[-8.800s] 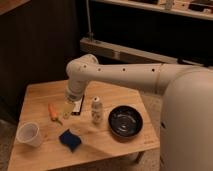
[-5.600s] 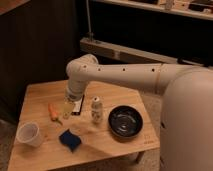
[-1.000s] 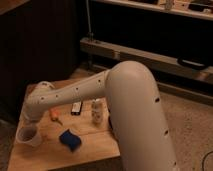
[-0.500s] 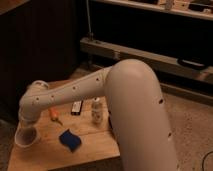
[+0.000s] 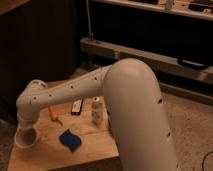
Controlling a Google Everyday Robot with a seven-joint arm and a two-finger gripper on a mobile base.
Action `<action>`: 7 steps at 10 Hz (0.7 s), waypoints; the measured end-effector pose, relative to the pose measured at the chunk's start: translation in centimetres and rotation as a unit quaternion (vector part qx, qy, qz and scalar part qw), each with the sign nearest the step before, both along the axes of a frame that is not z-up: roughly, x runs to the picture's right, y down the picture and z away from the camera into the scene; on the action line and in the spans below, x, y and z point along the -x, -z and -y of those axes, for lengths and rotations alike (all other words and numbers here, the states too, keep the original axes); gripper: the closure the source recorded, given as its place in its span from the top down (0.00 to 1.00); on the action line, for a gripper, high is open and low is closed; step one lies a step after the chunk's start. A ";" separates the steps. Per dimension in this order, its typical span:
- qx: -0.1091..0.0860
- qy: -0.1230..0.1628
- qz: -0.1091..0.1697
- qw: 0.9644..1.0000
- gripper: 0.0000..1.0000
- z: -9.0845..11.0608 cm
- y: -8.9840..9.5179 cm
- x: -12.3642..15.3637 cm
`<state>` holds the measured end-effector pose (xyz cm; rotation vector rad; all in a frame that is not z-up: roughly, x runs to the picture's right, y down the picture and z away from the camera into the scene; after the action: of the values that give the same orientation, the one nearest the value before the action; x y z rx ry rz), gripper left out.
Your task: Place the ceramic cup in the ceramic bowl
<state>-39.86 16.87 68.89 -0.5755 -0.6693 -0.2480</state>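
Observation:
The white ceramic cup (image 5: 25, 140) stands at the near left corner of the wooden table (image 5: 92, 144). My arm stretches across the table from the right and bends down over the cup. The gripper (image 5: 27, 128) meets the cup's rim from above and is shut on it. The arm's large white body covers the right half of the table, so the ceramic bowl is hidden.
A blue sponge (image 5: 70, 140) lies just right of the cup. An orange object (image 5: 53, 114), a flat black object (image 5: 76, 106) and a small white shaker (image 5: 97, 111) sit further back. Dark shelving runs behind the table, and the floor lies right.
The arm has swung further left and come down onto the cup. The cup has shifted slightly toward the table's left edge.

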 end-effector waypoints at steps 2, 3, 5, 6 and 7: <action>0.006 0.003 -0.007 1.000 0.00 -0.1 0.0 -0.3; 0.010 0.003 -0.011 1.000 0.00 0.2 0.4 -1.1; 0.014 -0.005 -0.007 1.000 0.00 2.1 2.3 -2.3; 0.017 -0.010 -0.003 1.000 0.00 3.5 4.0 -3.3; 0.020 -0.013 -0.001 1.000 0.00 4.6 5.6 -4.4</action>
<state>-35.44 12.23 63.30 -0.6040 -0.6813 -0.2097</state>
